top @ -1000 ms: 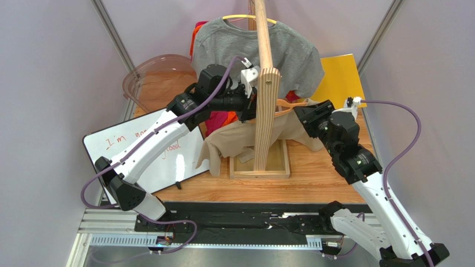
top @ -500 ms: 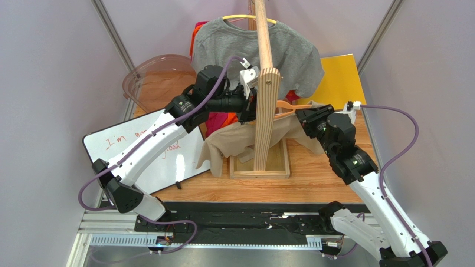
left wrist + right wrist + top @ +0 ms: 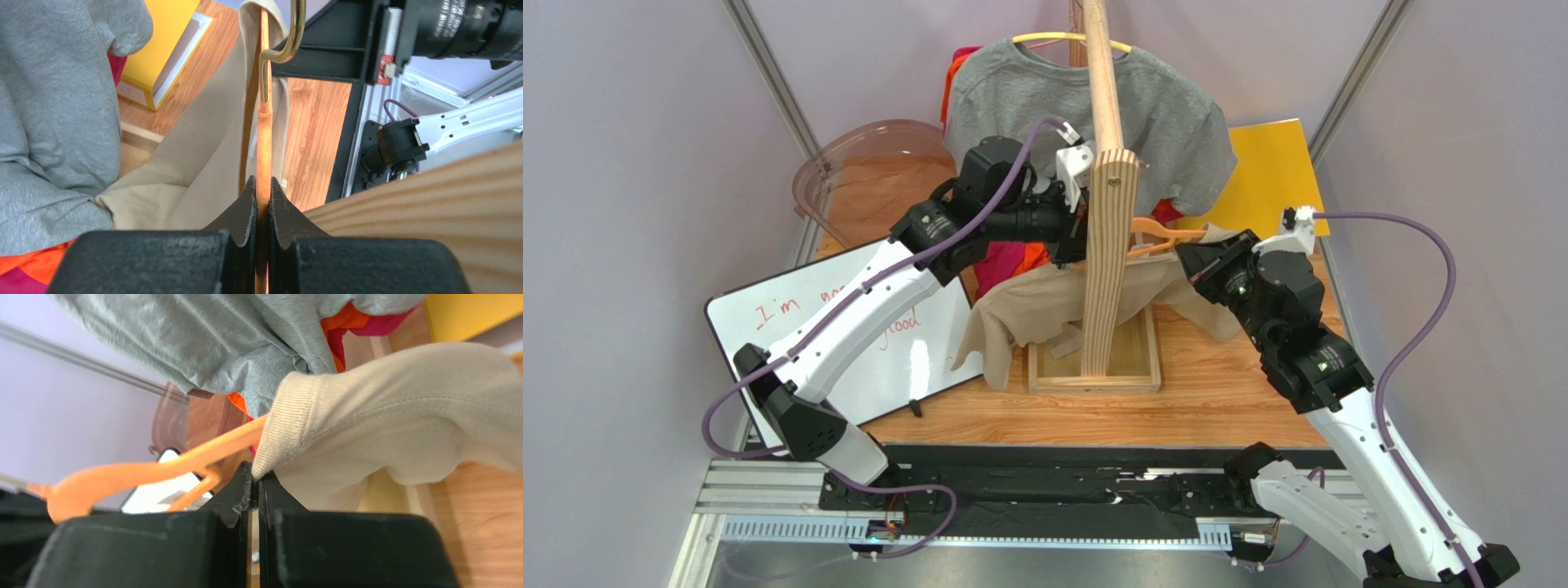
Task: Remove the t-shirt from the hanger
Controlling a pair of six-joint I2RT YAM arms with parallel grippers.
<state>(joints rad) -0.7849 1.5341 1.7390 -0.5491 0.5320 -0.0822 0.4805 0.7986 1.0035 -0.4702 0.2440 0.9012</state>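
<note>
The beige t-shirt [image 3: 1038, 306] hangs half off the orange hanger [image 3: 1161, 233] beside the wooden post. My left gripper [image 3: 263, 187] is shut on the hanger [image 3: 264, 147] just below its metal hook [image 3: 288, 43]; in the top view the post mostly hides this gripper [image 3: 1071, 235]. My right gripper [image 3: 255, 474] is shut, its tips pinching the ribbed collar edge of the t-shirt [image 3: 399, 416]. The bare hanger arm [image 3: 153, 471] sticks out of the collar to the left. From above, the right gripper [image 3: 1192, 257] sits at the hanger's right end.
A grey t-shirt [image 3: 1075, 98] hangs on a yellow hanger at the top of the wooden stand [image 3: 1106, 184]. Magenta and orange cloth [image 3: 1008, 263] lies behind it. A whiteboard [image 3: 830, 331] lies on the left, a clear tub [image 3: 867, 159] at the back left and a yellow board [image 3: 1271, 172] at the back right.
My right gripper has gone from half open to shut on the t-shirt's collar edge, and its arm has shifted slightly. The left gripper has kept its hold on the hanger.
</note>
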